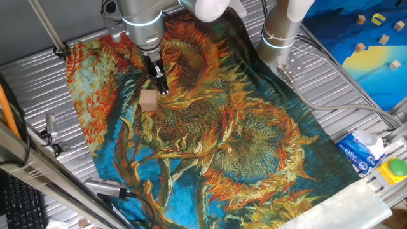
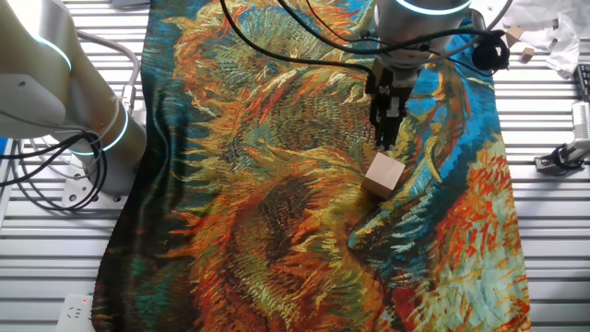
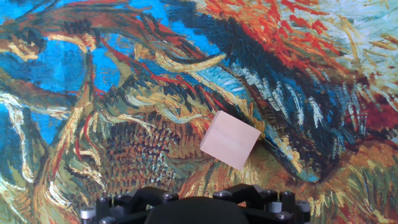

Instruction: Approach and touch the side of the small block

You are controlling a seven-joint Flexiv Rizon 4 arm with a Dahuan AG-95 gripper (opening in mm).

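Note:
The small block (image 1: 149,100) is a plain light-tan wooden cube lying on the sunflower-print cloth (image 1: 241,146). It also shows in the other fixed view (image 2: 383,173) and in the hand view (image 3: 229,140), where it is turned corner-on. My gripper (image 1: 162,88) hangs just behind the block and a little to one side, fingers pointing down and spread apart with nothing between them. Its tips (image 2: 382,140) sit well above the level of the block; they do not touch it. In the hand view only the gripper's black body shows, not the fingertips.
A second robot arm's base (image 1: 280,32) stands at the cloth's far edge and shows in the other fixed view (image 2: 64,92). A blue and yellow mat (image 1: 375,44) with tiny wooden pieces lies at the right. A blue packet (image 1: 359,149) and a green button (image 1: 397,166) sit nearby.

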